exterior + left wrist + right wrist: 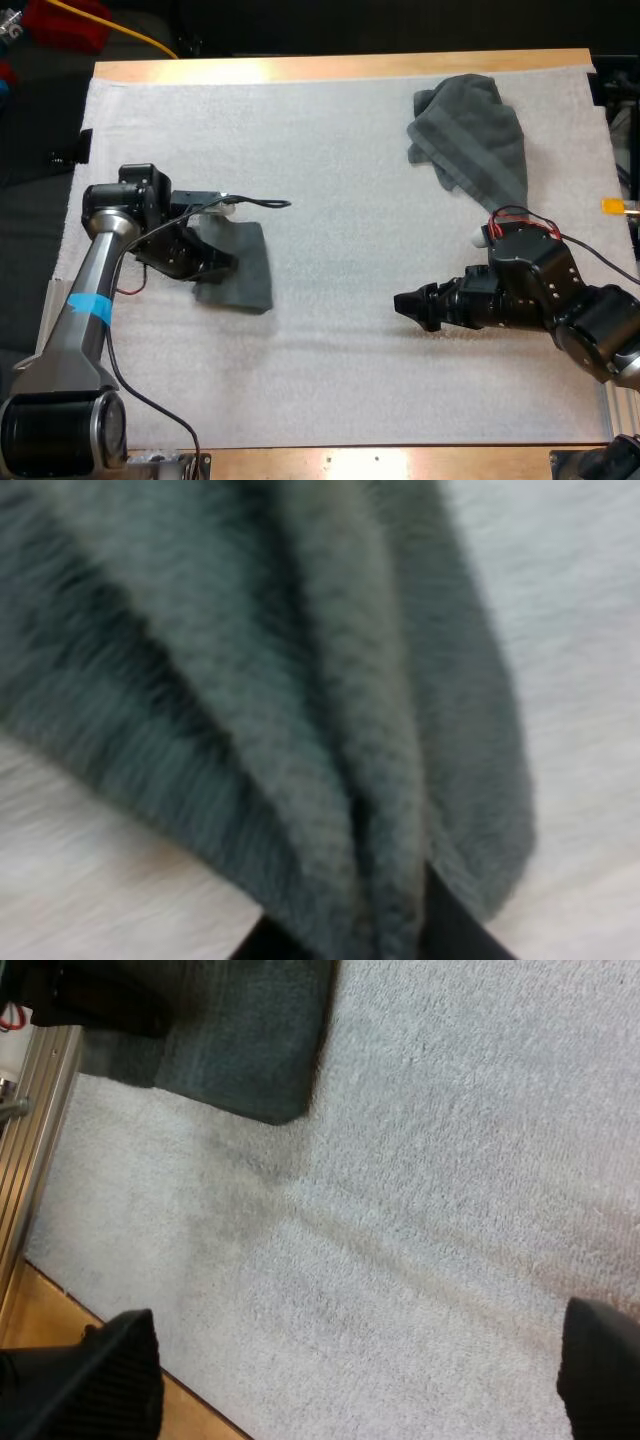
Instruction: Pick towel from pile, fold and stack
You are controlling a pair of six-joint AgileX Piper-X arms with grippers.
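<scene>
Light wooden tabletop (330,66), bare only along its far and near edges. A bright glare lies on the near strip. A white fleecy mat (340,180) covers nearly all of the surface, and the right wrist view shows shallow creases in it. A ribbed aluminium rail (30,1130) runs just beside one mat edge. Beyond the far side the room is dark, and a yellow cable (140,38) crosses there.
</scene>
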